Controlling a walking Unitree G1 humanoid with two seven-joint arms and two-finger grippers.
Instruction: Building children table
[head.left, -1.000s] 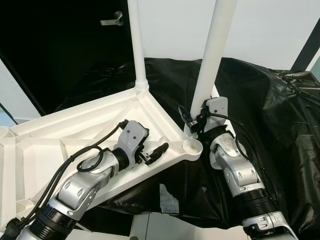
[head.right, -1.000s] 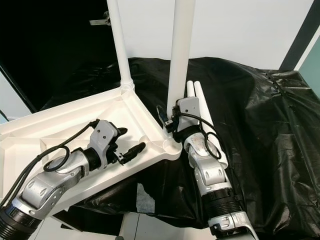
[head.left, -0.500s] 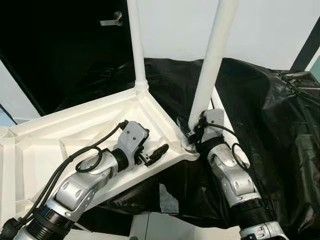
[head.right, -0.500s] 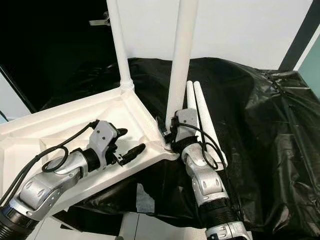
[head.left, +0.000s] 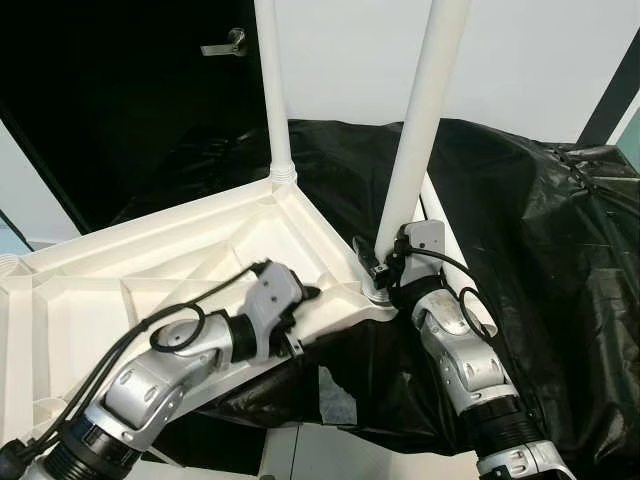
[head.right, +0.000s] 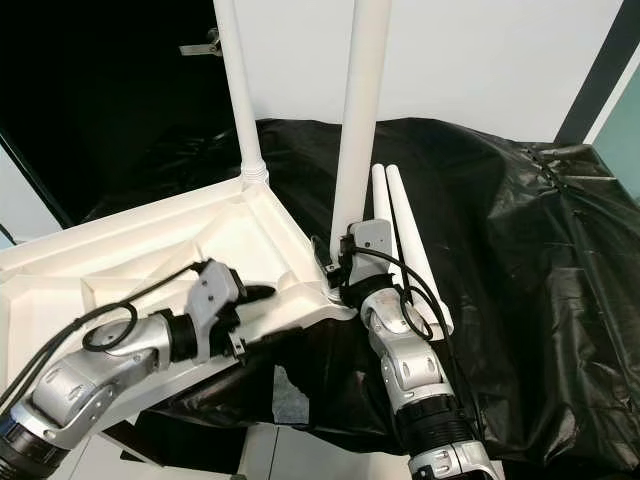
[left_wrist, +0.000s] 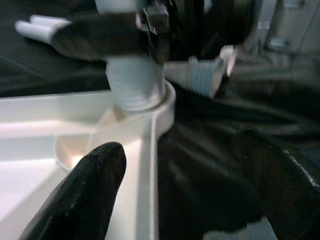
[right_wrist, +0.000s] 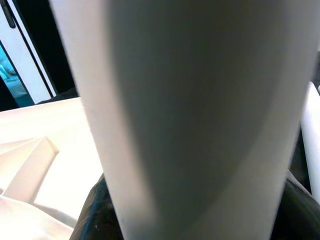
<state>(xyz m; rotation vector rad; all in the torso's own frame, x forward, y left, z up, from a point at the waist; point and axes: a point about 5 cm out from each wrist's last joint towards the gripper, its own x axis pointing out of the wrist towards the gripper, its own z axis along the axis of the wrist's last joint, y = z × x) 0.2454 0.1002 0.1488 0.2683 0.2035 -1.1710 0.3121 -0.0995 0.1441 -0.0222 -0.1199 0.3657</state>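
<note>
The white table top (head.left: 150, 260) lies upside down on a black sheet. One white leg (head.left: 270, 90) stands fitted in its far corner. My right gripper (head.left: 386, 265) is shut on the base of a second white leg (head.left: 425, 110), which stands almost upright with its threaded end in the near right corner socket (left_wrist: 135, 92). My left gripper (left_wrist: 182, 175) is open and straddles the table top's near rim just left of that socket, with one finger (left_wrist: 85, 190) inside the rim and the other outside it. Two spare legs (head.right: 405, 240) lie on the sheet behind my right arm.
The black sheet (head.left: 560, 250) covers the surface to the right and behind. A dark door with a handle (head.left: 225, 42) is at the back left, and a white wall is behind the legs. A dark post (head.left: 620, 90) stands at the far right.
My right gripper has lowered the leg's end into the corner socket. My left gripper has slid from inside the table top down onto its near rim.
</note>
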